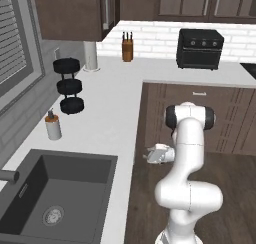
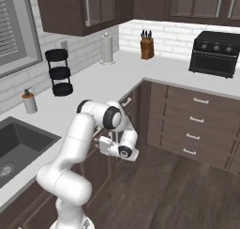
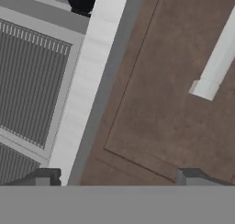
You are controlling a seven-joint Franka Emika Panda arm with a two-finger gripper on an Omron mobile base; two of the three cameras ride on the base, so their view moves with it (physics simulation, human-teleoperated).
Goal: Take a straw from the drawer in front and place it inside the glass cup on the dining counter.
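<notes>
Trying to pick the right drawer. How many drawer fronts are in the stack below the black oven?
4, stacked in one column under the oven: top, second, third, bottom. More may sit outside the picture.

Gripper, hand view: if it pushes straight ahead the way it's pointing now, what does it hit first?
Most likely the brown wood cabinet front dead ahead, with the open gripper aimed beside its white bar handle. Depth is hard to judge.

You're looking at a glossy white arm (image 1: pixel 187 188) of rounded segments — dark bands at the joints — ending in small grey fingertips (image 3: pixel 46 178).
</notes>
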